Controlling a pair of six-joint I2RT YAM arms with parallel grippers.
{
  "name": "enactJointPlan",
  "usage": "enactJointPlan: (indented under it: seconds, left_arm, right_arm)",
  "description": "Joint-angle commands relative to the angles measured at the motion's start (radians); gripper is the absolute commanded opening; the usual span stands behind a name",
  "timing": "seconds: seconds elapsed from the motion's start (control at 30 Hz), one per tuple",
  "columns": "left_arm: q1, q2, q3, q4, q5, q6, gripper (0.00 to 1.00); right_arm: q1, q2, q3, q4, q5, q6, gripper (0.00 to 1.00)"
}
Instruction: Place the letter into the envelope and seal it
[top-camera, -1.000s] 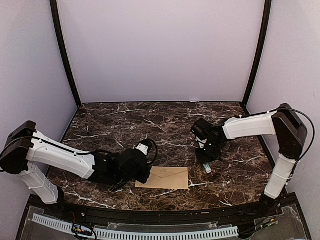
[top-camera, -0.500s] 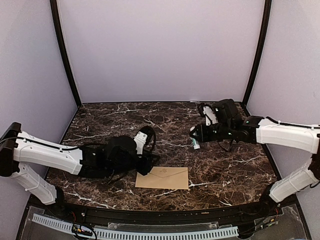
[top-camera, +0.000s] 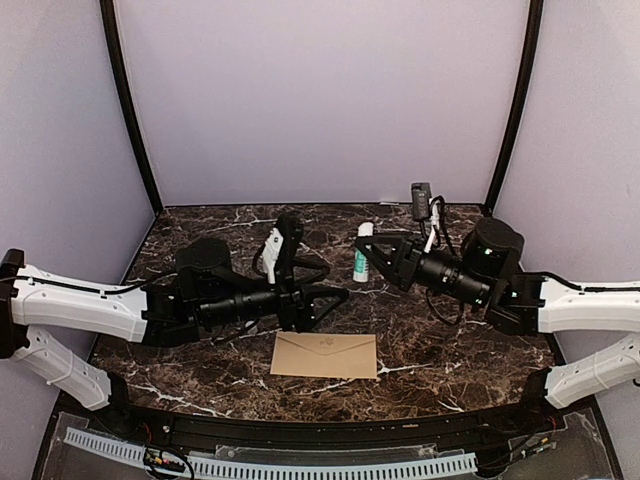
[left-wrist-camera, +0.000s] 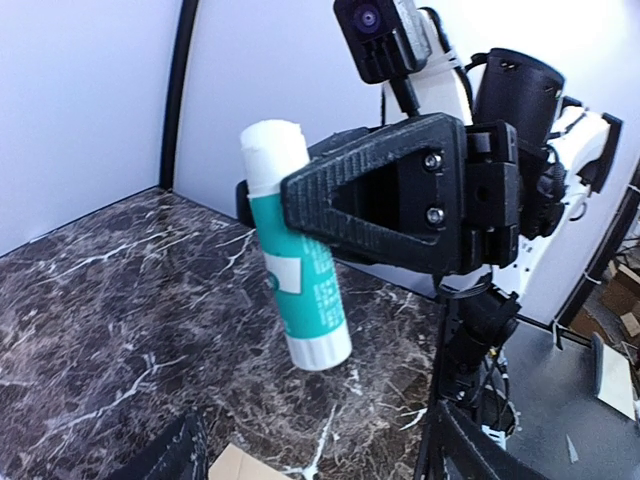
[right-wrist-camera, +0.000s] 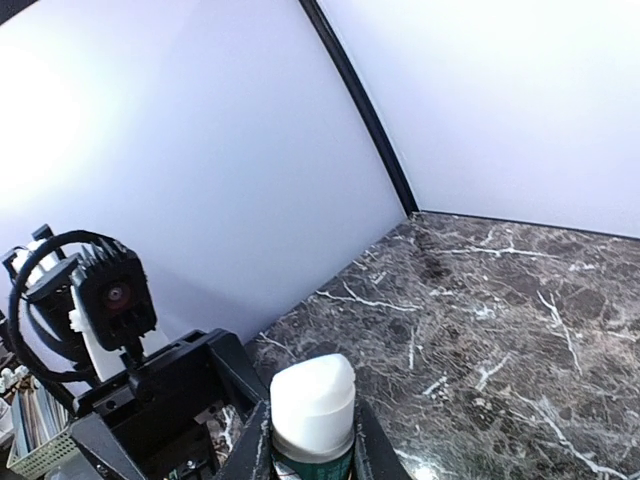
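The brown envelope lies flat and closed near the table's front edge; one corner shows in the left wrist view. The letter is out of view. My left gripper hovers just behind the envelope, pointing right, open and holding nothing; its dark fingertips frame the bottom of its own view. My right gripper points left towards it and is shut on a teal-and-white glue stick, held off the table. The glue stick hangs tilted in front of the left camera, and its white cap sits between the right fingers.
The dark marble table is bounded by pale walls on three sides and black corner posts. The two arms face each other across the middle, wrists close together. The left wrist's camera shows in the right wrist view.
The left gripper has moved away from the envelope's left edge, opened and risen. The right arm has swung the glue stick from pointing down up to mid-table. The envelope has stayed put.
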Motion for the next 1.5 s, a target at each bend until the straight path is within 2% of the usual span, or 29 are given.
enactJointPlan:
  seconds: [0.0,0.17,0.47,0.8,1.03,1.07,1.13,1.17,1.2,1.37,1.47]
  left_arm:
    - [0.026,0.009,0.025,0.123,0.187,0.024,0.75]
    - [0.031,0.046,0.069,0.141,0.267,0.024,0.69]
    - [0.031,0.141,0.181,0.119,0.305,0.020,0.53]
    - [0.031,0.186,0.221,0.127,0.293,0.010,0.14]
    - [0.031,0.179,0.212,0.134,0.278,0.010,0.09]
    - [0.030,0.177,0.214,0.129,0.276,0.014,0.09]
    - [0.031,0.175,0.214,0.119,0.269,0.021,0.09]
    - [0.031,0.174,0.214,0.115,0.260,0.024,0.08]
    - [0.031,0.172,0.213,0.108,0.255,0.030,0.08]
    - [0.031,0.175,0.213,0.082,0.175,0.065,0.08]
    - [0.030,0.186,0.222,0.066,0.141,0.080,0.07]
  right_arm:
    - [0.042,-0.019,-0.033,0.271,-0.007,-0.008,0.00]
    - [0.061,-0.014,-0.047,0.335,-0.012,-0.001,0.00]
    - [0.069,0.003,-0.052,0.357,-0.013,0.023,0.00]
    - [0.076,-0.013,-0.066,0.360,-0.006,0.031,0.00]
    - [0.078,-0.021,-0.070,0.327,-0.021,0.015,0.00]
    - [0.079,-0.021,-0.063,0.300,-0.024,0.007,0.02]
    - [0.078,-0.022,-0.045,0.239,-0.023,-0.018,0.28]
    - [0.079,-0.025,-0.039,0.212,-0.013,-0.028,0.38]
    - [0.078,-0.028,-0.034,0.187,-0.002,-0.039,0.43]
    - [0.078,-0.032,-0.008,0.108,0.049,-0.050,0.43]
    - [0.078,-0.024,-0.001,0.102,0.052,-0.046,0.35]
